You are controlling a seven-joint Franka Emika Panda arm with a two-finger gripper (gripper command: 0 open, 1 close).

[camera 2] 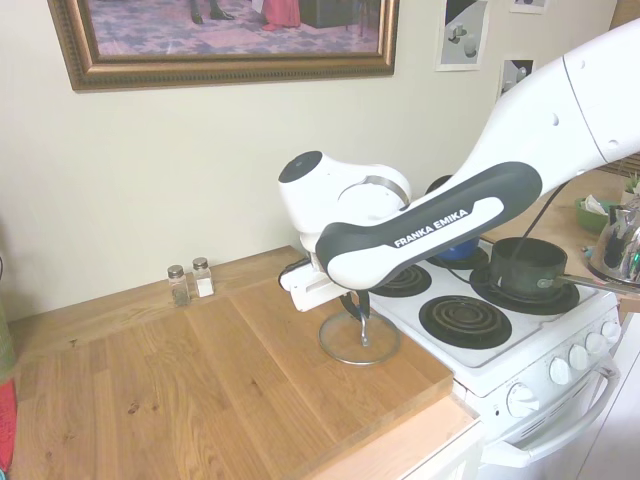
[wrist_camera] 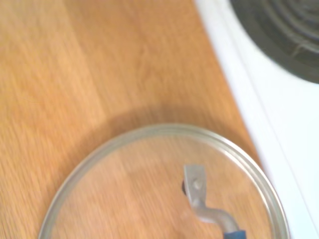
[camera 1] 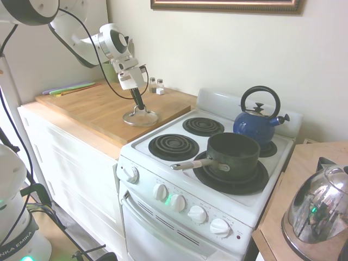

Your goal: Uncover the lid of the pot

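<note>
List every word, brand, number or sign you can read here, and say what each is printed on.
"FRANKA EMIKA" on the dark band of the robot arm.
"NKA EMIKA", cut off, on the robot base.
Marks around the stove knobs: too small to read.
Papers on the wall: no readable text.

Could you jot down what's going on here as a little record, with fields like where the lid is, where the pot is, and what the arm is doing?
lid: round clear glass lid with metal rim, lying on the wooden countertop beside the white stove
pot: dark grey saucepan with long silvery handle, uncovered, on the front burner nearest the chrome kettle
arm: gripper directly over the lid, at its small top handle
fingers: grip not clearly visible
also on stove: blue kettle behind the pot
task state: lid already off the pot
</note>
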